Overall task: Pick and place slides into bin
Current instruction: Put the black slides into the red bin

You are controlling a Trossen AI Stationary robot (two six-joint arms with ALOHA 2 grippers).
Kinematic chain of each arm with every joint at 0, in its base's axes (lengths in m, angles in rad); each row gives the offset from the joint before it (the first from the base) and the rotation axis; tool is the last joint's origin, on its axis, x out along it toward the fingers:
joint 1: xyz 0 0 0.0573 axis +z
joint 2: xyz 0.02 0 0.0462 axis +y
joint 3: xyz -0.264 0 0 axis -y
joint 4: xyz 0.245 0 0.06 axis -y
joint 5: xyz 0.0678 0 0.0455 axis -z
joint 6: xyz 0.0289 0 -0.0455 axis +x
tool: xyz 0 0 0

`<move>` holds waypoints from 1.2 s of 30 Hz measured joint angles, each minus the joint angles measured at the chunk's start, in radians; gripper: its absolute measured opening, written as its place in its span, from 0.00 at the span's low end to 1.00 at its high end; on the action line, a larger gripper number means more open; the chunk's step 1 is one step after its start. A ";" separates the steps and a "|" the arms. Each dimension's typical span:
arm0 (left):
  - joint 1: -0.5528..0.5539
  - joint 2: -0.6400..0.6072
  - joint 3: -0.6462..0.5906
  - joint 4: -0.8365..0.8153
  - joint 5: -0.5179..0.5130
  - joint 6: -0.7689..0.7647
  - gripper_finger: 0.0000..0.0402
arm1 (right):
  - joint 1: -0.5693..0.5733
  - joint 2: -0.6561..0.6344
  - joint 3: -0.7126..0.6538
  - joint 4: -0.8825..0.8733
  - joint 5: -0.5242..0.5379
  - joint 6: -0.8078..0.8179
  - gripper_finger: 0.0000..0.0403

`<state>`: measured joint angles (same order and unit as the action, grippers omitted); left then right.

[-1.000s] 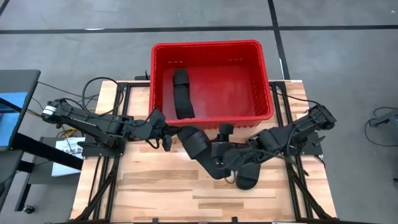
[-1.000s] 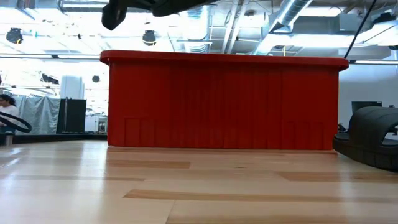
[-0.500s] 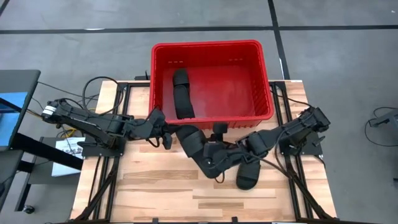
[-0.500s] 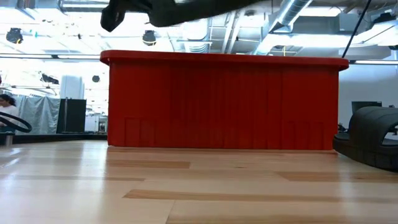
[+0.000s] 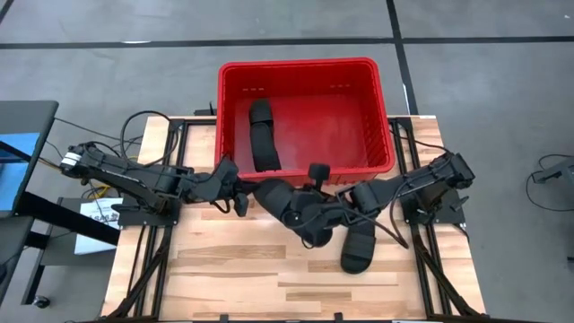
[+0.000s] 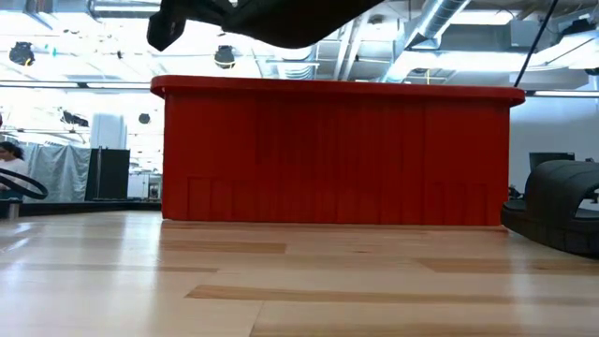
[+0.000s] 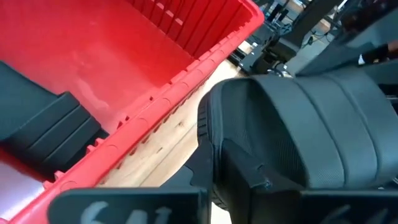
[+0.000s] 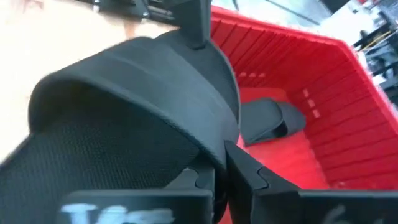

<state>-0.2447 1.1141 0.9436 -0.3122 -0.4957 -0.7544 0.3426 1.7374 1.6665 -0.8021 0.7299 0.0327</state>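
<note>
A black slide point(image 5: 291, 208) hangs above the table just in front of the red bin point(image 5: 305, 65), and both grippers are shut on it. My left gripper point(image 5: 240, 196) is at its left end and my right gripper point(image 5: 334, 211) at its right side. In the low view this slide point(image 6: 281, 19) shows at the top edge. A second slide point(image 5: 262, 135) lies flat on the bin's floor by the left wall. A third slide point(image 5: 359, 249) rests sole-down on the table, right of centre. My left gripper holds the slide at its sole edge point(image 7: 239, 186), at the end toward the table's left. The fingers come about level from the left. The slide is lifted clear of the table. My own fingers hide the exact place of contact. My right gripper is shut on the same slide at the sole edge just below the wide strap point(image 8: 214, 165). It comes from the table's right. The strap point(image 8: 124, 93) arches in front of the fingers. The gripper hides the pinch itself.
The bin's near wall point(image 6: 337, 154) stands just behind the held slide. The third slide point(image 6: 562, 206) lies at the right in the low view. Bare wood point(image 5: 224, 269) spreads over the near left of the table. Cables run along both arms' bases.
My right gripper has moved toward the bin, up to the lifted slide, and has shut on it. The slide's near end has swung up and toward the bin. My left gripper has kept its hold.
</note>
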 joint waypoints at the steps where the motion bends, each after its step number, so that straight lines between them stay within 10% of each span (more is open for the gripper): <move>1: 0.000 0.000 0.000 0.001 0.000 -0.001 0.03 | 0.002 0.001 0.000 -0.015 -0.009 0.016 0.01; 20: -0.015 -0.112 0.003 0.191 -0.018 0.146 0.10 | 0.030 -0.111 0.005 -0.261 0.167 0.279 0.00; 36: -0.024 -0.129 0.002 0.289 -0.018 0.406 0.10 | -0.451 -0.163 0.049 -0.264 0.156 0.387 0.00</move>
<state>-0.2691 0.9848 0.9459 -0.0235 -0.5133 -0.3485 -0.1082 1.5747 1.7157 -1.0659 0.8860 0.4198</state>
